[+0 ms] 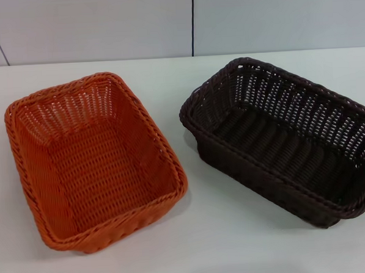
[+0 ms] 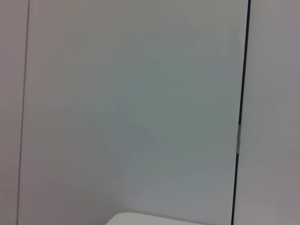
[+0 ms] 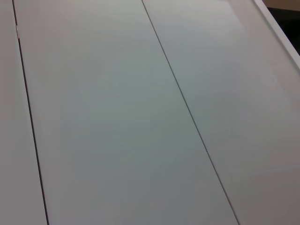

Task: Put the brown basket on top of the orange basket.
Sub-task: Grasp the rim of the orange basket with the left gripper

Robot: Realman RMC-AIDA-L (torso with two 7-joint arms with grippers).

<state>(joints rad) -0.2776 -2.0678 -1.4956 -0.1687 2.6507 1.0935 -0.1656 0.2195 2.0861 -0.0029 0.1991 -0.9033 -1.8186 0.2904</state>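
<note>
The orange basket (image 1: 95, 159) stands empty on the left of the white table (image 1: 194, 246) in the head view. The brown basket (image 1: 287, 140) stands empty on the right, a short gap apart from it, its right end cut off by the frame edge. Both are upright with their openings up. Neither gripper shows in any view. The two wrist views show only pale wall panels with dark seams, and no basket.
A pale panelled wall (image 1: 103, 24) with a dark vertical seam (image 1: 193, 23) rises behind the table's far edge. The left wrist view shows a rounded white corner (image 2: 150, 219) at the bottom of the picture.
</note>
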